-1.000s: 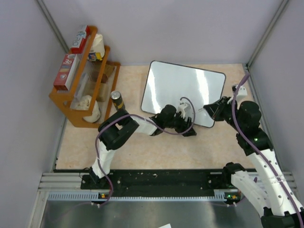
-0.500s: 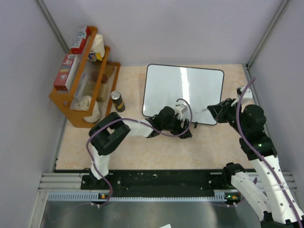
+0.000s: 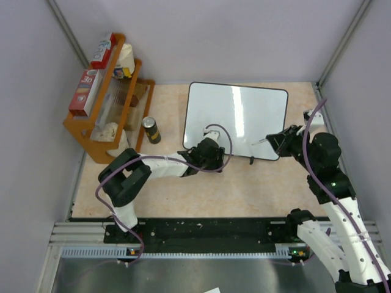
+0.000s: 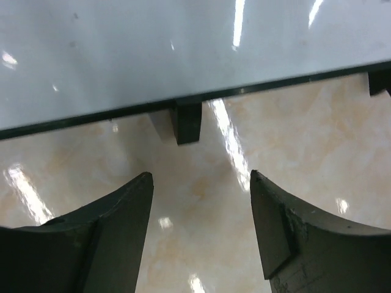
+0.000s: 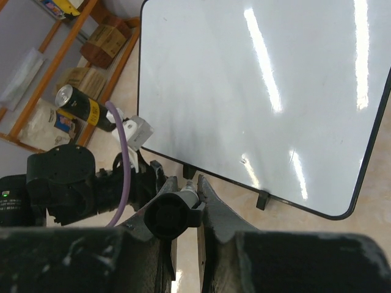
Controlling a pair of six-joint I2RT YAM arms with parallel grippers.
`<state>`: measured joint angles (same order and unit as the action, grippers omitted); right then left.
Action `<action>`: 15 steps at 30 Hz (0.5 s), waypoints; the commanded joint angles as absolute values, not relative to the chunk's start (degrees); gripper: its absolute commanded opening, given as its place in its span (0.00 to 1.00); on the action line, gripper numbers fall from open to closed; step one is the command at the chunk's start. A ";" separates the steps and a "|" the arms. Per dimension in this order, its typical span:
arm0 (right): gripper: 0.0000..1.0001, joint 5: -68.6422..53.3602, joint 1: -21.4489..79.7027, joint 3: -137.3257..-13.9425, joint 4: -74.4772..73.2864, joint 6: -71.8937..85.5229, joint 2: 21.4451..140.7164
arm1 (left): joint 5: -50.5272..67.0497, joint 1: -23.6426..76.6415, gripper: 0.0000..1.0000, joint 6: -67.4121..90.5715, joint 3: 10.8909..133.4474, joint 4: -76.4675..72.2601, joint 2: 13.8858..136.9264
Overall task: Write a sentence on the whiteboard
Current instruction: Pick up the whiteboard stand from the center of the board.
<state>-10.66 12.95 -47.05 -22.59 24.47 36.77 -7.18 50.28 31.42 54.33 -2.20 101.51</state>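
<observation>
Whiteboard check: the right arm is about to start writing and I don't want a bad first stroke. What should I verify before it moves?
1. Grip: the right gripper is shut on the marker: ok.
2. Marker cap off: cannot tell.
3. The whiteboard is free of writing: ok, only glare streaks.
4. The left gripper is open and empty: ok, it sits at the board's near edge by a black foot.
5. Left arm clear of the writing area: not ok, its cable loops over the board's near left part.
6. Marker tip touching the board: no.
</observation>
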 commanded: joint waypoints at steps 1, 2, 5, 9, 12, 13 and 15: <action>0.00 -11.25 12.66 -48.87 -21.18 23.91 36.74 | -15.02 48.96 0.68 33.66 58.71 2.55 106.87; 0.00 -11.25 12.66 -48.78 -21.18 23.91 36.65 | -15.46 48.52 0.67 33.75 58.88 2.11 108.09; 0.00 -11.25 12.66 -48.52 -21.18 23.91 36.65 | -14.50 47.29 0.63 33.58 59.06 0.53 109.77; 0.00 -11.25 12.57 -48.34 -21.18 23.73 36.83 | -15.20 47.02 0.54 32.70 61.51 -0.18 112.14; 0.00 -11.07 12.66 -48.08 -21.18 23.73 36.74 | -15.03 46.93 0.44 31.47 61.87 -0.18 113.29; 0.00 -11.16 12.57 -47.90 -21.01 23.82 36.83 | -15.03 46.93 0.41 31.20 61.79 -0.26 113.47; 0.00 -11.07 12.66 -47.64 -21.09 23.82 36.91 | -15.03 47.11 0.33 30.24 61.53 -0.53 113.47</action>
<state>-10.81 12.95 -47.03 -22.59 24.45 36.93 -14.66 47.44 32.01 62.48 -4.14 109.71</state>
